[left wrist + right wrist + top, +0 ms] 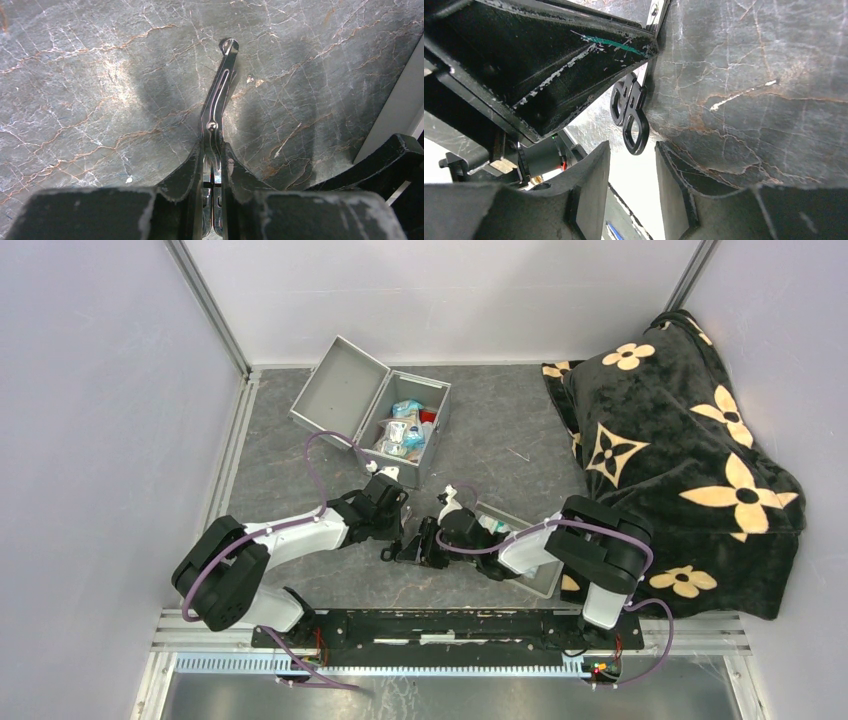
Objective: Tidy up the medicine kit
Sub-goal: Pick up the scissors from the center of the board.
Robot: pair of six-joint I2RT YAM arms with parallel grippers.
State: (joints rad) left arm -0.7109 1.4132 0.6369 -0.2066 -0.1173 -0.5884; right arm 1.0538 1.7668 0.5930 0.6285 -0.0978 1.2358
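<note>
The medicine kit (425, 440), a silver-grey metal case, stands open at the back with its lid (338, 392) tipped left and blue, white and red packets inside. My left gripper (214, 150) is shut on a pair of metal scissors (220, 85), whose blades stick out ahead over the marbled tabletop. In the right wrist view the scissors' black ring handles (627, 102) hang just beyond the fingertips of my right gripper (631, 147), which stands open with nothing between its pads. From above, both grippers meet at the table's middle front (415, 540).
A shallow grey tray (540, 580) lies under the right arm. A black blanket with cream flowers (680, 440) is heaped over the right side. A small white scrap (517, 453) lies on the tabletop. A metal rail (230, 450) runs along the left edge.
</note>
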